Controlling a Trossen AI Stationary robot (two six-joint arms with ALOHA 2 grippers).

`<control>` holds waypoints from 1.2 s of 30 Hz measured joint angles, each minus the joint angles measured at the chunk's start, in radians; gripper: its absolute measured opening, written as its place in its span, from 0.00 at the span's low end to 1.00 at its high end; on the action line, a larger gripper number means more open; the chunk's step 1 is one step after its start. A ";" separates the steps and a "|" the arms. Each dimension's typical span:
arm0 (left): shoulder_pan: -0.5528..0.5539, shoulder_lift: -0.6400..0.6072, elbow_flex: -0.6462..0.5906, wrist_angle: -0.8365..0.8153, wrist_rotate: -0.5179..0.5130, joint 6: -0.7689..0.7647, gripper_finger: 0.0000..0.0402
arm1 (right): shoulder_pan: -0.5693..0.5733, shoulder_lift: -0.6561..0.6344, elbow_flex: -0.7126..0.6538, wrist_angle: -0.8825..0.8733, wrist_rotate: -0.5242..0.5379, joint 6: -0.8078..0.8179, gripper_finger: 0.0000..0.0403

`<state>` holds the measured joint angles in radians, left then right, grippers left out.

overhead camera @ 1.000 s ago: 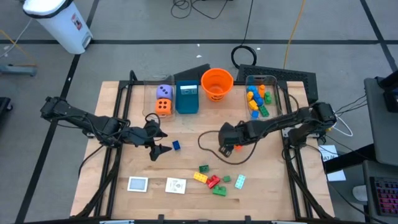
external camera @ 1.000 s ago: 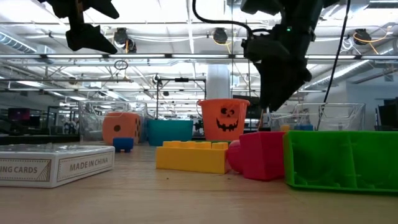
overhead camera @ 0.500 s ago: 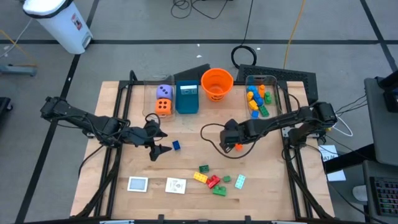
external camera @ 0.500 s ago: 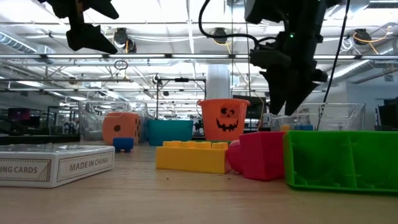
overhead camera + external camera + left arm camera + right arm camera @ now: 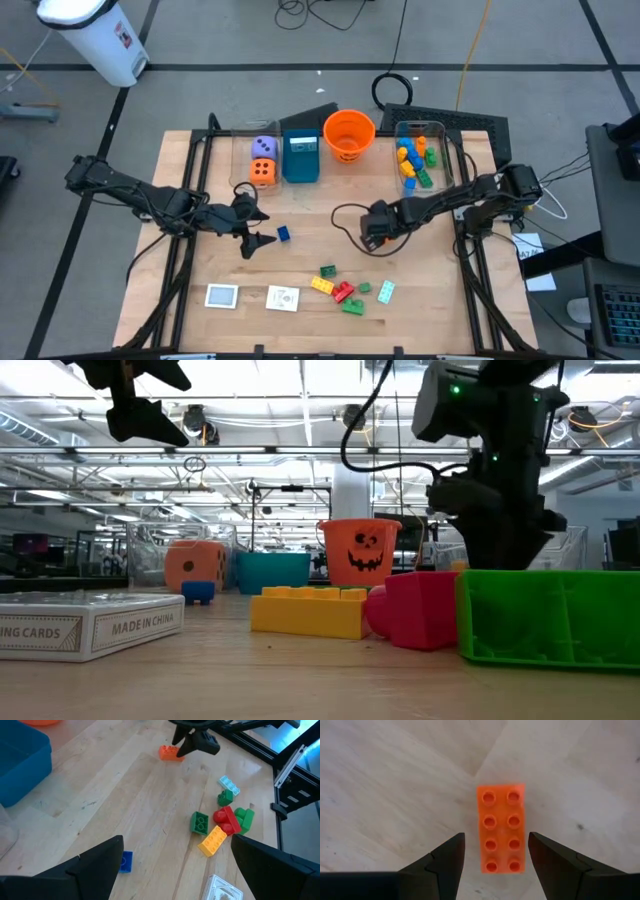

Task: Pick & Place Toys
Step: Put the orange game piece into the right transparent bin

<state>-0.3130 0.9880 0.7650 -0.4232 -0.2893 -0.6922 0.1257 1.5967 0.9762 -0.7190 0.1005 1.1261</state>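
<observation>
Wooden table (image 5: 300,210) in an open lab bay; bins lined along the far edge; clear bin (image 5: 418,150) on the right already holds a pile of mixed bricks, so sorting looks partly done; left clear bin (image 5: 255,150) holds the orange die (image 5: 262,172) and purple die (image 5: 264,148); teal box (image 5: 300,158) and orange bucket (image 5: 349,135) sit between the bins.

Still loose on the table: cluster of bricks (image 5: 348,288) near the front edge (green, yellow, red, light blue); small blue brick (image 5: 283,234) mid-table; two white cards (image 5: 252,297) front left; one orange brick (image 5: 500,828).

Right gripper (image 5: 372,230) is low over the orange brick; fingers apart with the brick lying flat between them, gaps visible on both sides, not gripped; I'd say pick in progress, close-and-lift not yet done.

Left gripper (image 5: 252,240) hangs above the table just beside the blue brick; jaws wide, holding nothing.

Estimate: roughly half to go; about nine loose items left.
</observation>
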 joint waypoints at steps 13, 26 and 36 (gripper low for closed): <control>0.000 0.000 0.000 0.000 0.000 -0.013 0.94 | 0.000 0.000 -0.052 0.061 -0.025 0.012 0.46; 0.000 0.000 0.000 0.000 0.000 -0.012 0.94 | 0.000 0.000 -0.052 0.057 -0.024 -0.016 0.36; 0.000 0.000 0.000 0.000 0.000 0.004 0.94 | -0.012 -0.083 -0.052 0.049 0.001 -0.020 0.35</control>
<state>-0.3126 0.9881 0.7648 -0.4231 -0.2893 -0.6879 0.1134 1.5139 0.9241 -0.6704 0.1017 1.1061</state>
